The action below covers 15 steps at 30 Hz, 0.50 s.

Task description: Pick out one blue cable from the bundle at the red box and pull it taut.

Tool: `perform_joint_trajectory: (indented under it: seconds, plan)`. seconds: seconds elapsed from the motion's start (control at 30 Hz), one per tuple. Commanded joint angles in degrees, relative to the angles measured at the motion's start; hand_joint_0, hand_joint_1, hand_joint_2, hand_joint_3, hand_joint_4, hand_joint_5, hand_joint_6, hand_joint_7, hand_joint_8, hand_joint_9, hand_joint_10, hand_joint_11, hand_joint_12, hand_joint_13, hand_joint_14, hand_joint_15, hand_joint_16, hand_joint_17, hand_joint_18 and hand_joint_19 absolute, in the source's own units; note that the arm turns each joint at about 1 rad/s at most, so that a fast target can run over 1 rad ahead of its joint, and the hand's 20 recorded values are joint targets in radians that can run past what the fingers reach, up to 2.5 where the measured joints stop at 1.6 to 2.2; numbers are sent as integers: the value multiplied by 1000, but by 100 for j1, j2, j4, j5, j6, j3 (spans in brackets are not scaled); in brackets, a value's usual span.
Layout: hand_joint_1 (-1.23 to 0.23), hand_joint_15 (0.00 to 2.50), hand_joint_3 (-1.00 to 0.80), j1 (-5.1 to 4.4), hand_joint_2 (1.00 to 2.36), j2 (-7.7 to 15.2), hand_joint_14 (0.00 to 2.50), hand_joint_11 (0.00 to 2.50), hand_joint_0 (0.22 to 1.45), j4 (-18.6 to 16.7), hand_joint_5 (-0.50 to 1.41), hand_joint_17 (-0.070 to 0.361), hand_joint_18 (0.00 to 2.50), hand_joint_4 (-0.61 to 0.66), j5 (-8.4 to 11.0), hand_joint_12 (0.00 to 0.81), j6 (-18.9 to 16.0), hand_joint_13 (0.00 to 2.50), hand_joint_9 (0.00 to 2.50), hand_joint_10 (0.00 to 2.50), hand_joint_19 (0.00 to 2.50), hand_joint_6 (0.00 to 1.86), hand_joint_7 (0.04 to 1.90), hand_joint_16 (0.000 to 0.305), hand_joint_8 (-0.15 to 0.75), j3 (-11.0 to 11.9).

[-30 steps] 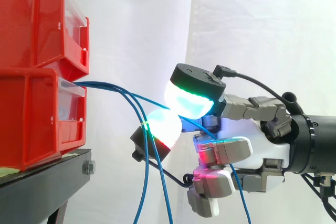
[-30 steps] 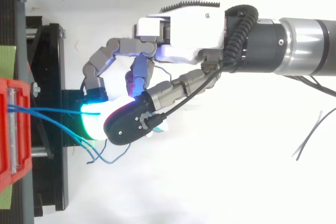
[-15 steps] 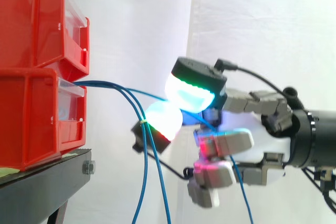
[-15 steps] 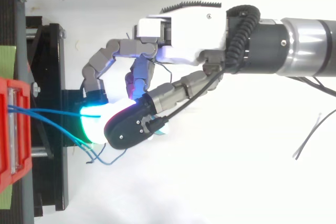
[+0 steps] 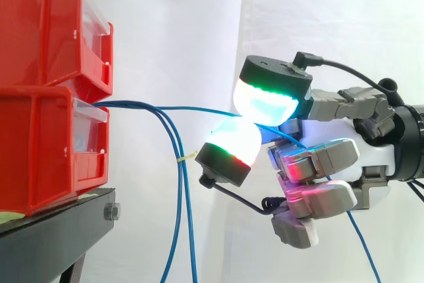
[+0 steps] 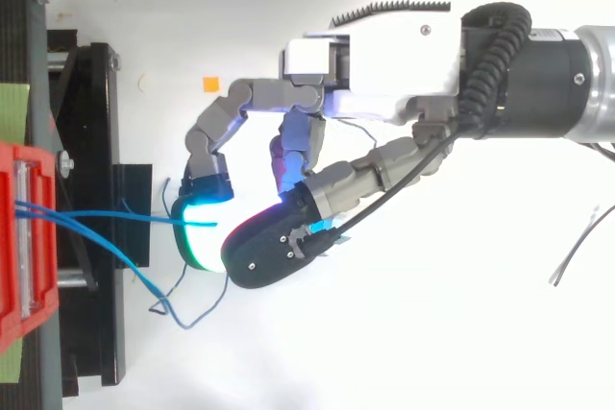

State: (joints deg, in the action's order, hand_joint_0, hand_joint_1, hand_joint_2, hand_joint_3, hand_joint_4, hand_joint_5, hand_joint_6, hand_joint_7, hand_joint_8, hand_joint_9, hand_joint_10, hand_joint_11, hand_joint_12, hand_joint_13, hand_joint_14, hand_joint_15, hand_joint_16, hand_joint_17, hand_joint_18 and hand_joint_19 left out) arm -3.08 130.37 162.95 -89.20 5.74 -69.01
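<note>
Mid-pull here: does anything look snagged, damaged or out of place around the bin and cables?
Nothing stands out. The hand pinches one blue cable between its pads, and the cable runs almost straight to the lower red bin. The other two blue cables hang loose below it, joined by a small pale tie.

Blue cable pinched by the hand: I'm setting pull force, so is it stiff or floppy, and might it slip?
Probably floppy: the loose cables beside it droop straight down from the red box. The pinched blue cable runs nearly straight, so it likely holds tension. Thin against rounded pads, it could slip from the hand.
</note>
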Motion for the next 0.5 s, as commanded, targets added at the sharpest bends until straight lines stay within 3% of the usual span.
perform_joint_trajectory:
  seconds: [0.0, 0.33, 0.37, 0.4, 0.43, 0.47]
  plan:
    - [-693, 1110, -114, 0, 1021, -3, 26, 1594, 598, 18, -151, 128, 957, 89, 16, 395, -11, 1469, 1549, 19, 815, 930, 894, 57, 312, 1]
    - [-694, 1610, -118, -18, 1022, 6, 38, 1775, 604, 0, -153, 120, 1072, 92, 210, 328, -214, 1695, 1603, 6, 954, 929, 872, 54, 309, -7]
    - [-698, 1485, -117, -26, 1022, 6, 447, 1846, 607, 9, -152, 119, 1180, 95, 262, 338, -257, 1651, 1638, 39, 1096, 928, 871, 53, 308, -7]
    - [-700, 1395, -120, -26, 1022, 6, 682, 1806, 610, 9, -151, 118, 1234, 97, 262, 336, -257, 1621, 1635, 213, 1201, 927, 877, 52, 311, -7]
    - [-701, 1370, -120, -35, 1023, 6, 776, 1808, 611, 0, -151, 119, 1252, 92, 298, 333, -301, 1607, 1632, 221, 1215, 927, 874, 53, 308, -16]
    - [-702, 1284, -118, -44, 1022, 6, 1028, 1795, 612, 0, -150, 120, 1308, 96, 324, 339, -345, 1581, 1630, 309, 1255, 926, 879, 53, 309, -51]
